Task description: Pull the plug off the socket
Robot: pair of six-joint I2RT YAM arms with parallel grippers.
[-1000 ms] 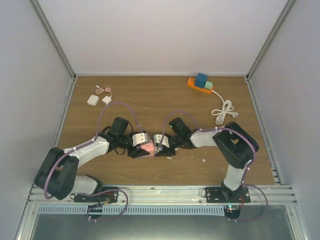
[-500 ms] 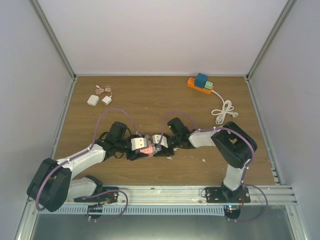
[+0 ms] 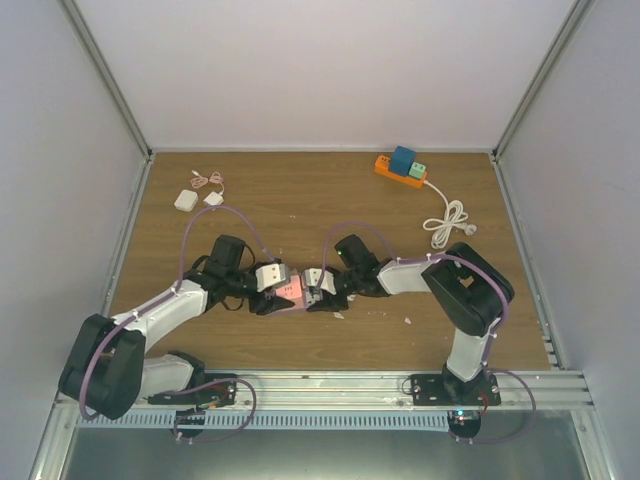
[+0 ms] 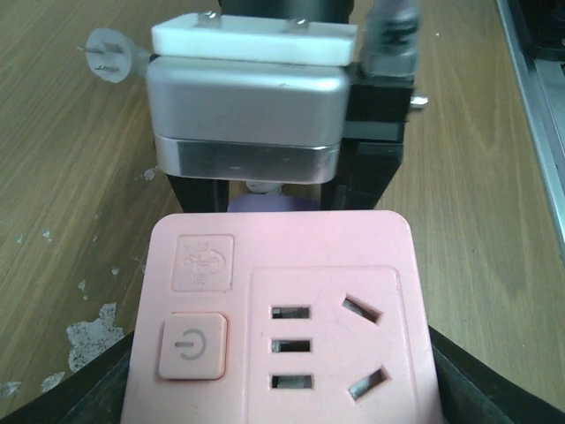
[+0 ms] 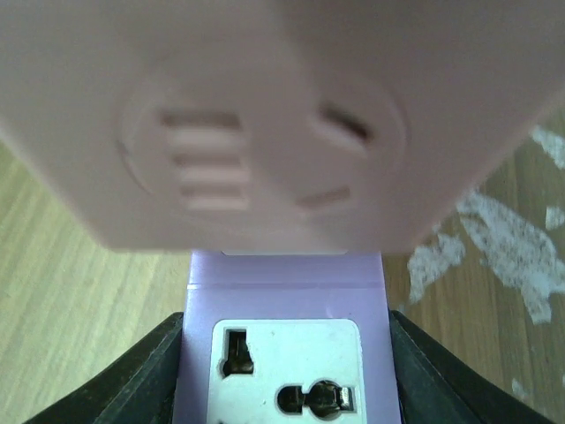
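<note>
Both arms met near the table [image 3: 300, 200] ctr. L gripper [image 3: 281, 296] was clamped on the pink plug [image 3: 293, 290]. In the L wrist view its black fingers [image 4: 481, 384] pressed both sides of the block, and the face w/ the power button and empty slots faced the cam. R gripper [image 3: 314, 290] was clamped on the purple socket [image 5: 287, 287]. The R wrist view showed its fingers [image 5: 141, 380] tight on either side of the purple body.

Plug and socket looked mated: the pink body butted against the socket w/ no gap I could see, though the pins were hidden. By my read there was no separation yet, so the task was approx at the pull step w/ both grips done.

Key relation: the plug sat on top of the socket, straight btwn the two grippers. The mating axis ran approx up out of the socket's outlet face. L arm had the plug and R arm had the socket, so neither needed to reach.

The next move prob. called for L to draw straight up along that axis, away from R, while R held firm or pulled the opposite way. A sideways or twisting pull could bind the pins. It could also slip the block out of L's fingers, as the pink faces looked smooth.

Far R corner held an orange strip [image 3: 400, 168] w/ a coiled cord [image 3: 447, 222], well apart and not involved.
</note>
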